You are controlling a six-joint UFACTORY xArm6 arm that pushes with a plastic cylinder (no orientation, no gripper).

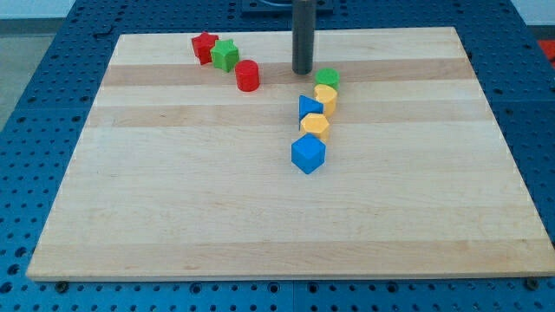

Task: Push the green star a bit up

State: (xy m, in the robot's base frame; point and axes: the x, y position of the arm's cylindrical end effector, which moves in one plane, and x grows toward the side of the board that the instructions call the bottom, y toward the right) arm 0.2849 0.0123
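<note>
The green cylinder [327, 78] lies right of the board's top middle, at the head of a short column of blocks. My tip [302, 72] rests on the board just left of the green cylinder, a small gap apart from it. Directly below the cylinder, and touching it, is a yellow block [325, 97]. Below that come a blue triangular block [309, 107], a yellow hexagon [315, 126] and a blue cube [307, 153].
At the view's top left, a red star [204, 45], a green star [225, 55] and a red cylinder [247, 75] form a slanted row. The wooden board [173, 217] lies on a blue perforated table.
</note>
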